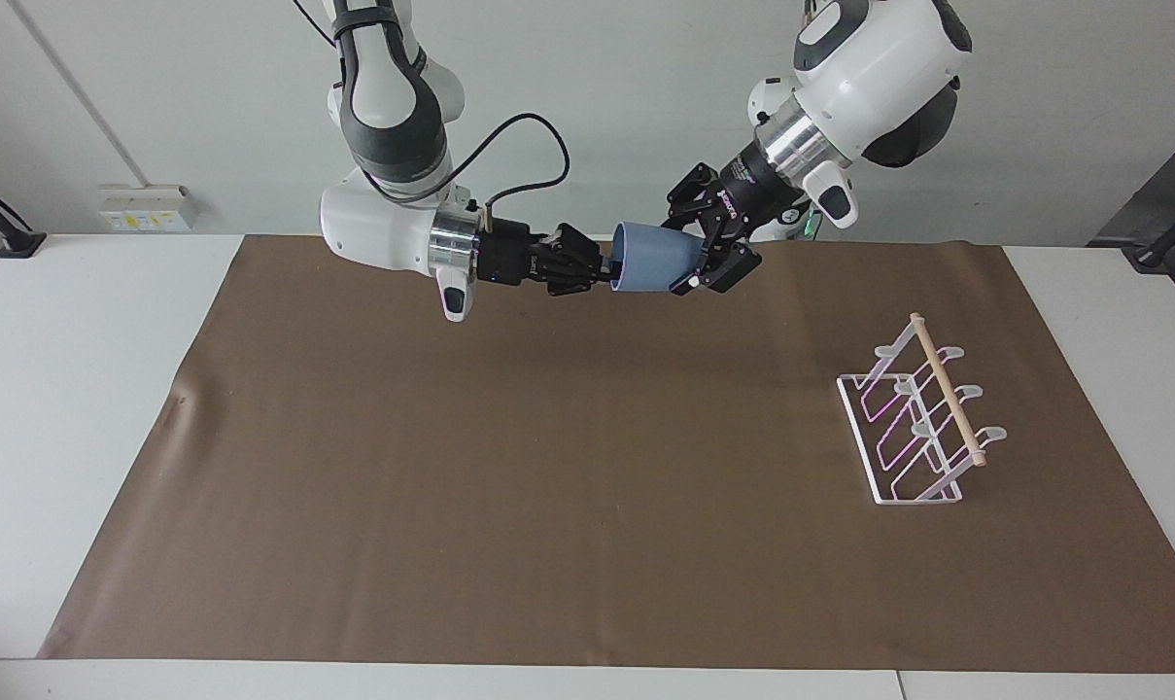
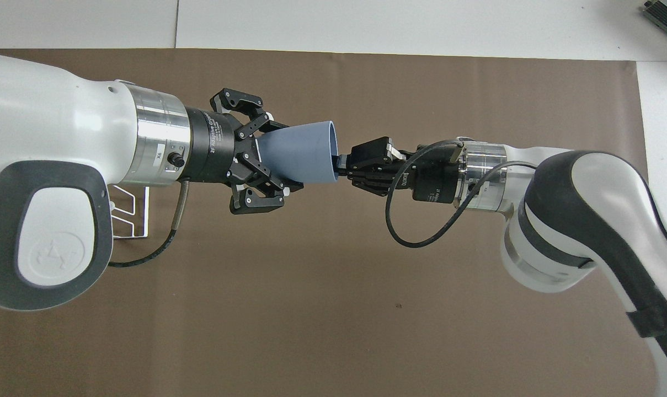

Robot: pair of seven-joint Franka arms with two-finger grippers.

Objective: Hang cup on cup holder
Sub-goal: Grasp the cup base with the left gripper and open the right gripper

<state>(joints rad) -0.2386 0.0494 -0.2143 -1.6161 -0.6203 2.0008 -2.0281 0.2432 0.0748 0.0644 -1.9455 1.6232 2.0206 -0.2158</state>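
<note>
I see the right gripper (image 1: 602, 270) pinching the cup (image 1: 653, 269) rim – cup horizontal, in the air. Left gripper (image 1: 706, 255) – fingers spread around its base. Holder (image 1: 919, 418) well apart.

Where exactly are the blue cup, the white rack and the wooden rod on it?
cup (image 1: 653, 264), facing view, on its blue side wall.
cup holder (image 1: 864, 437), facing view, on its white base frame.
wooden rod (image 1: 948, 391), facing view, at mid-length.
</note>
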